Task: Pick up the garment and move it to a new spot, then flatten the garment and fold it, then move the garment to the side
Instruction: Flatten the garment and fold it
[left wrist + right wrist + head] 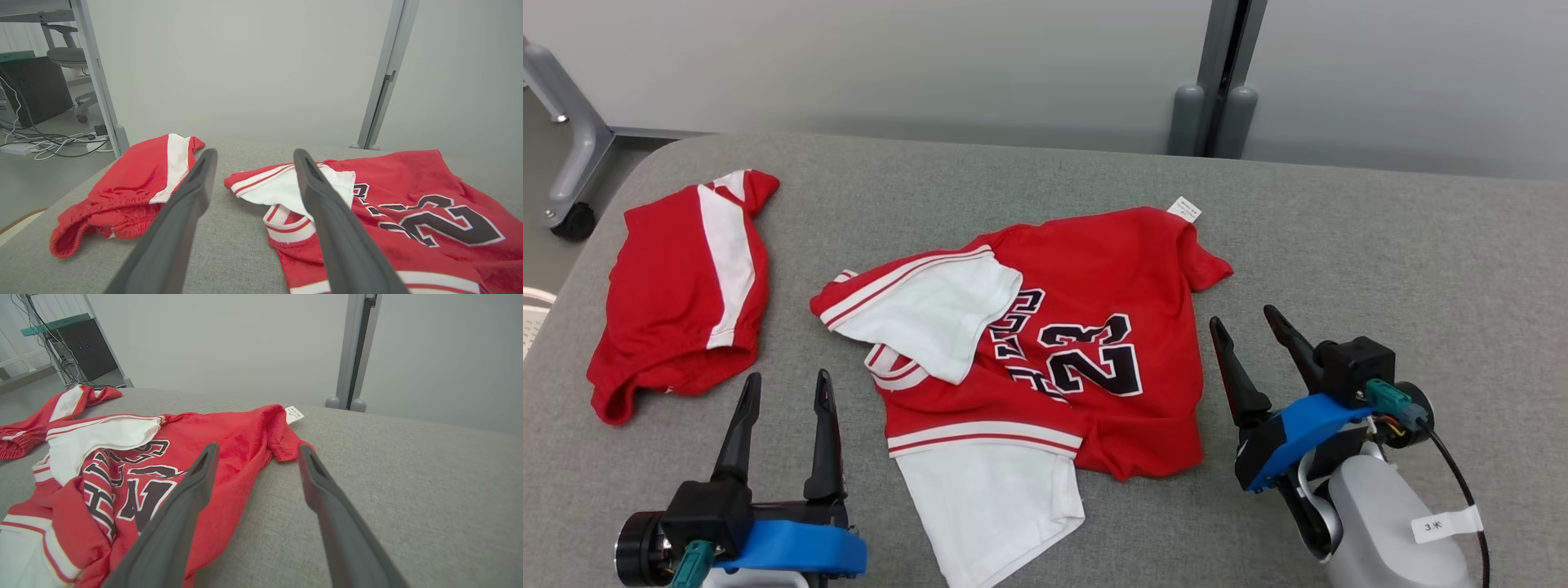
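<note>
A grey padded table (1380, 245) carried a crumpled red number-23 jersey (1127, 269) at the centre of the frame.
The jersey lay bunched, its white sleeves folded over the front and trailing toward the bottom edge. Red shorts (662, 302) with a white stripe sat apart at the left. The left gripper (788, 377), lower left, and the right gripper (1243, 317), lower right, flanked the jersey, fingers spread and grasping nothing. A small white label (1184, 209) stuck out at the jersey's top edge.

Red jersey (1127, 269) with white sleeves, number 23, lying rumpled mid-table, unfolded
</note>
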Controlling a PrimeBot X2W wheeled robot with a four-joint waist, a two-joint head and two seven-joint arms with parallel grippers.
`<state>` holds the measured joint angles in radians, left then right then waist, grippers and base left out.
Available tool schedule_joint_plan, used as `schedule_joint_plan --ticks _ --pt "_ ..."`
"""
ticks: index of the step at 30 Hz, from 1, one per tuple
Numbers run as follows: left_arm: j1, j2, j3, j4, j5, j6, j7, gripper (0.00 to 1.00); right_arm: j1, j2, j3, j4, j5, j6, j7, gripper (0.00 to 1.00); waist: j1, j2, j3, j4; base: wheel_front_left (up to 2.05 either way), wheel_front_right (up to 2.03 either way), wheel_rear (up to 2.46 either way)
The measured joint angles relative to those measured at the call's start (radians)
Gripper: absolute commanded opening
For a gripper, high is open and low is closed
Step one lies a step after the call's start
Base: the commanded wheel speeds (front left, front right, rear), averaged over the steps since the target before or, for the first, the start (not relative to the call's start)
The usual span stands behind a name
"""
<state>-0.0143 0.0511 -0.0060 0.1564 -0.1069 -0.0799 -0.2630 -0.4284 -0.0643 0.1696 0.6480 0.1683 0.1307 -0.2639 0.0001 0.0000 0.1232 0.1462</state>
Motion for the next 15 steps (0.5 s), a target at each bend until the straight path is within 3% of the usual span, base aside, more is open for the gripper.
schedule_joint_plan --ticks 7,15 --pt "-0.032 0.0 -0.021 0.0 -0.01 0.002 0.0 1.0 -0.081 0.014 0.059 0.187 0.096 0.0 0.0 1.0 0.0 0.0001 0.044 0.035 0.0 0.0 0.0" --pt "-0.05 0.0 -0.044 0.004 -0.016 0.009 0.0 1.0 -0.102 0.014 0.232 0.31 0.314 0.0 0.0 1.0 0.0 0.0 0.059 0.056 0.0 0.0 0.0"
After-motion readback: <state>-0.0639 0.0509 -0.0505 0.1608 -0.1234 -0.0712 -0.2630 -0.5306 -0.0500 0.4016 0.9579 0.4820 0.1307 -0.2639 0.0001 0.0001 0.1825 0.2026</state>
